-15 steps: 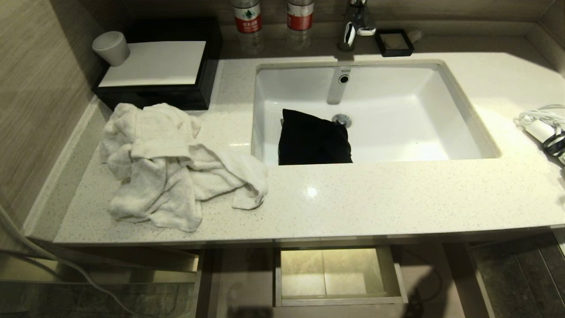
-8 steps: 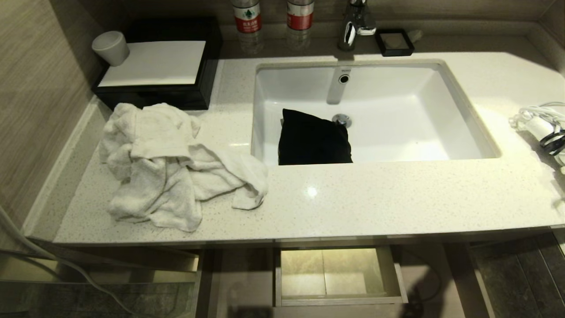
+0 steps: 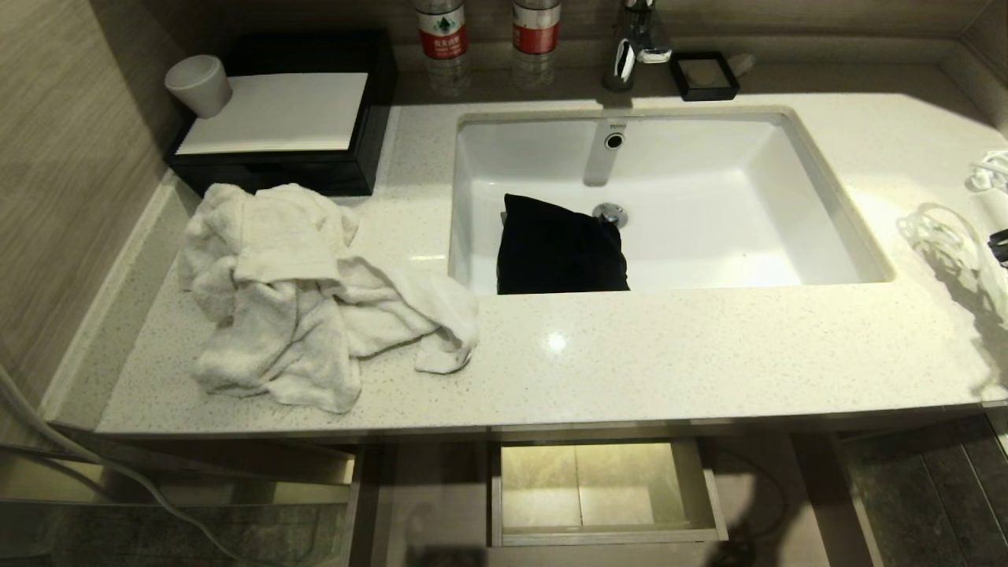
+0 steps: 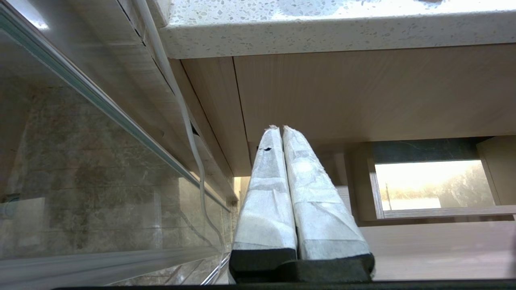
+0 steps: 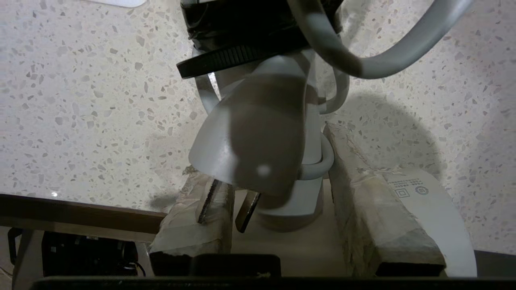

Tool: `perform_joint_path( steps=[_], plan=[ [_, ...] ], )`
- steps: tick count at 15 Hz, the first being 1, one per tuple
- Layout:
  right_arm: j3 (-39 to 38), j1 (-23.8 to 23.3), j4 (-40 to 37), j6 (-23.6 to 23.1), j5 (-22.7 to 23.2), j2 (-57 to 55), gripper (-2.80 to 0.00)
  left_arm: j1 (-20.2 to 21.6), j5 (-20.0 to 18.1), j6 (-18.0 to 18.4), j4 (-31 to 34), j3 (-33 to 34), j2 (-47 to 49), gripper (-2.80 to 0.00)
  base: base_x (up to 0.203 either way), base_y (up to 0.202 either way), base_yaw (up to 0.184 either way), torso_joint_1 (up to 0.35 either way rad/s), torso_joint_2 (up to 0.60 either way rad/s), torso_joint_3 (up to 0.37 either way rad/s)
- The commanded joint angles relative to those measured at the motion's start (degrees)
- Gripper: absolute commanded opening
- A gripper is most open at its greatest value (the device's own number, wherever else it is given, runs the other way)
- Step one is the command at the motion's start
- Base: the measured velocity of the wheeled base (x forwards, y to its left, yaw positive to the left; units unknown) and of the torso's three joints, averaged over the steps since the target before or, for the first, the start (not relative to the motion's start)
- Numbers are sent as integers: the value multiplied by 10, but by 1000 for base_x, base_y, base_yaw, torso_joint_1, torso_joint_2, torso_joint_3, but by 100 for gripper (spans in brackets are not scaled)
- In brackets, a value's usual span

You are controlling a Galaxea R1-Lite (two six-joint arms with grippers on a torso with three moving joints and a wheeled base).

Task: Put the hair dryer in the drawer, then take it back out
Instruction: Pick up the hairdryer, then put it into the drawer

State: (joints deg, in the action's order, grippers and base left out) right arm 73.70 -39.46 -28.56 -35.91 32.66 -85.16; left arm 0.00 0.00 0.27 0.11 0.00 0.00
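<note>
Below, drawer [image 3: 606, 535] open, empty; black pouch [image 3: 561, 248] in sink [image 3: 827, 197].

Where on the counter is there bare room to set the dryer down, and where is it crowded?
Free: the front strip of the countertop between the sink and the counter's front edge, and the patch right of the sink, where the hair dryer hangs in the right tool. Crowded: the left end under the towel and black box; a black bag lies in the sink.

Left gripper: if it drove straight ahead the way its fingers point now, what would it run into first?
Most likely the wood panel under the countertop. The left gripper is shut and aimed up at it; how far off is unclear.
</note>
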Motion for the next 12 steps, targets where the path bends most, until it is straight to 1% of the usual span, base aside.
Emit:
perform_joint_path(
  steps=[1,9,12],
  plan=[
    [-2,0,0,-2,2,21,-280,0,0,0,0,0,0,-280,0,0,0,0,0,0],
    [-12,8,4,-3,2,68,-280,0,0,0,0,0,0,-280,0,0,0,0,0,0],
    [-31,13,8,-8,3,90,-280,0,0,0,0,1,0,-280,0,0,0,0,0,0]
  ],
)
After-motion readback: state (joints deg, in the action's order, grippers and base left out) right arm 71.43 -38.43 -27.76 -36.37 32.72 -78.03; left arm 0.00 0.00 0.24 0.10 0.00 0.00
